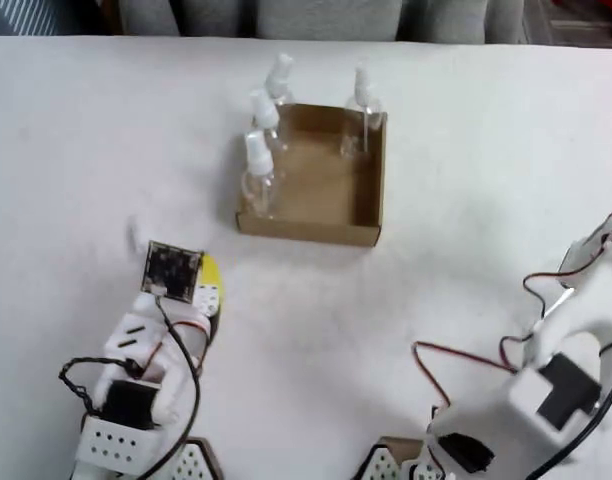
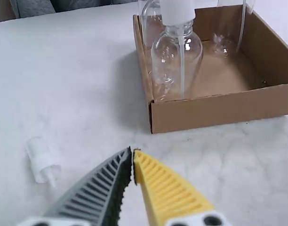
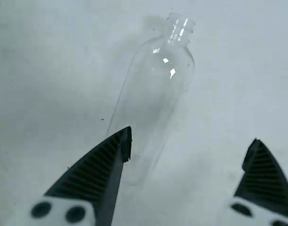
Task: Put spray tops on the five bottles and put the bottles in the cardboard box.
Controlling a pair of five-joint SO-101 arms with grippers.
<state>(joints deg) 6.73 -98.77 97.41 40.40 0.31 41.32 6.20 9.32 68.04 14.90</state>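
A cardboard box [image 1: 370, 172] sits mid-table, and several clear bottles with white spray tops [image 1: 258, 170] stand in it. In the left wrist view the box [image 2: 219, 109] is just ahead, with a capped bottle [image 2: 176, 56] in its near corner. My left gripper [image 2: 133, 153] is shut with nothing in it, hovering over the table short of the box. A loose white spray top [image 2: 40, 161] lies on the table beside it. An uncapped clear bottle [image 3: 153, 99] lies on its side under my open right gripper [image 3: 191, 141], its base end between the fingers without touching them.
The left arm [image 1: 146, 370] is at the front left of the white table and the right arm [image 1: 556, 380] at the front right, with red and black cables trailing. The back edge of the table runs along the top of the high view.
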